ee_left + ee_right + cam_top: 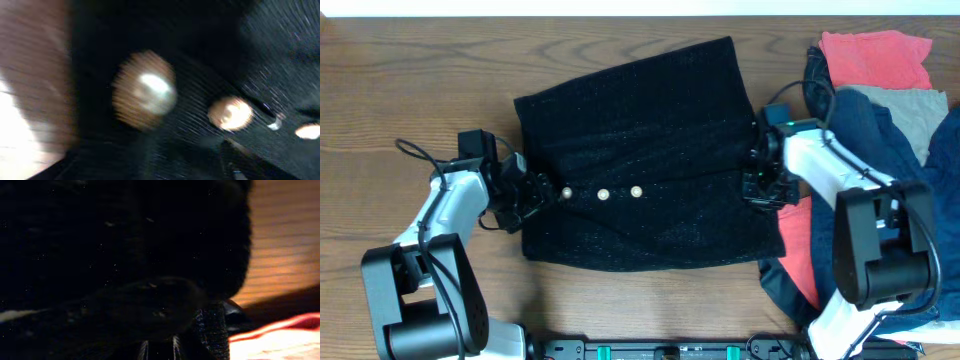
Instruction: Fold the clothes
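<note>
The black fuzzy garment [640,160] lies spread flat in the middle of the table, with three pale buttons [603,194] in a row near its left side. My left gripper [542,195] sits at the garment's left edge, right by the first button [145,90]. The left wrist view is blurred; one finger shows at the lower right over the cloth and the jaws look apart. My right gripper [756,180] is at the garment's right edge. In the right wrist view black cloth [145,305] fills much of the picture in front of its fingers [165,347].
A pile of other clothes lies at the right: red cloth [875,55], grey cloth [910,110], navy-blue garment [865,135] and more red cloth [800,250]. The right arm reaches over this pile. Bare wooden tabletop [410,80] shows on the left.
</note>
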Motion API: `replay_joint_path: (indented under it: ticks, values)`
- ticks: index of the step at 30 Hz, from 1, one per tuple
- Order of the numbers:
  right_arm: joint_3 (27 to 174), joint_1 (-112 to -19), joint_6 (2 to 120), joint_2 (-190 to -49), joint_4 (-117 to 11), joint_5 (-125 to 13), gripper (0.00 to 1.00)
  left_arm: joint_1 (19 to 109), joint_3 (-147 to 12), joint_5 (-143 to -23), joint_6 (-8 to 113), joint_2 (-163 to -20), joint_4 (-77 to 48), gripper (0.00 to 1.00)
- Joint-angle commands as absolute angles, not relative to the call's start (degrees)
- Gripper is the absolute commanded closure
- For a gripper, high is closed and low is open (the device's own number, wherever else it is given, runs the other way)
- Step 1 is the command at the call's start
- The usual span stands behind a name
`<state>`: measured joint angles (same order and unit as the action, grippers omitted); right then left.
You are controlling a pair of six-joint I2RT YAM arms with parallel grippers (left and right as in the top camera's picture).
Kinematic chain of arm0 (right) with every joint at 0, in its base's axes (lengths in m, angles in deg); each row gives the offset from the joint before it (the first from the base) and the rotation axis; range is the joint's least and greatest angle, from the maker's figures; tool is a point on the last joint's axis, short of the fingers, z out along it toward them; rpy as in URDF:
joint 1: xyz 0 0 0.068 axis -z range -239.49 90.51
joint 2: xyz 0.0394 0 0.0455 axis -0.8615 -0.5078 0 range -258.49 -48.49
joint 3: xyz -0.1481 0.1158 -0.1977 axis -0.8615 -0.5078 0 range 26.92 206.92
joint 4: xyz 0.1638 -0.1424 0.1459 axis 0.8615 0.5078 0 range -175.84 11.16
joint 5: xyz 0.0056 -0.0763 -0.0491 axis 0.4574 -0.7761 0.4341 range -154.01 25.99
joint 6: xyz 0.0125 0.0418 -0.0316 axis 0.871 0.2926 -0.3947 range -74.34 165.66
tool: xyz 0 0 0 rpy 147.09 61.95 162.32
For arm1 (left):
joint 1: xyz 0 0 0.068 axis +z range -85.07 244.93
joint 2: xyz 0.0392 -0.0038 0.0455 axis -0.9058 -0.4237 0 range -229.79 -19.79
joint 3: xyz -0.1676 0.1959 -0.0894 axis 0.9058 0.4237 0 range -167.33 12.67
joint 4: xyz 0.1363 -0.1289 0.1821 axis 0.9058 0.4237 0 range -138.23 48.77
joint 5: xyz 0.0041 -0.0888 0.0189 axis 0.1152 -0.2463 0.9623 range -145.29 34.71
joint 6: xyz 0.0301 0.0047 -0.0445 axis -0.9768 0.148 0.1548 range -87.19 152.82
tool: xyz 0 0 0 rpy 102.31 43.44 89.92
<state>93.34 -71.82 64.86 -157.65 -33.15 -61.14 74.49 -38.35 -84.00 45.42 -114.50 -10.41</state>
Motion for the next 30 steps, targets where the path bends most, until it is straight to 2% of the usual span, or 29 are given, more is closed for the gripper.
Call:
replay_joint_path:
  ticks: [1,9,11,13,14,18,24,30]
  values:
    - [91.32,-74.93,67.18,-160.67,-35.69,-56.68,0.82,73.84,-38.22,-87.87,42.62,-113.96,-8.07,0.21]
    - [100.24,-67.8,65.08,-160.45,-30.75,-66.89,0.89,74.17,-38.25,-87.67,41.22,-109.46,-1.58,0.21]
    - [102.1,-65.79,63.53,-160.45,-30.75,-65.88,0.85,74.17,-38.25,-87.67,41.24,-107.9,-0.22,0.2]
    - [103.0,-64.55,60.8,-160.45,-30.36,-63.28,0.73,74.17,-38.25,-87.67,41.7,-106.13,1.83,0.19]
    - [103.06,-64.26,59.97,-160.45,-29.81,-62.73,0.67,74.17,-38.25,-87.67,41.79,-105.39,2.97,0.12]
    - [103.06,-63.43,60.54,-160.04,-23.97,-61.07,0.54,74.17,-38.22,-87.65,43.3,-101.85,9.0,0.03]
    - [102.93,-61.33,70.68,-156.21,-14.03,-58.14,0.51,74.17,-38.18,-79.59,49.63,-97.24,14.79,0.02]
    - [101.49,-60.98,79.16,-146.16,-14.55,-56.48,0.51,73.6,-36.39,-78.38,55.91,-93.72,13.0,0.02]
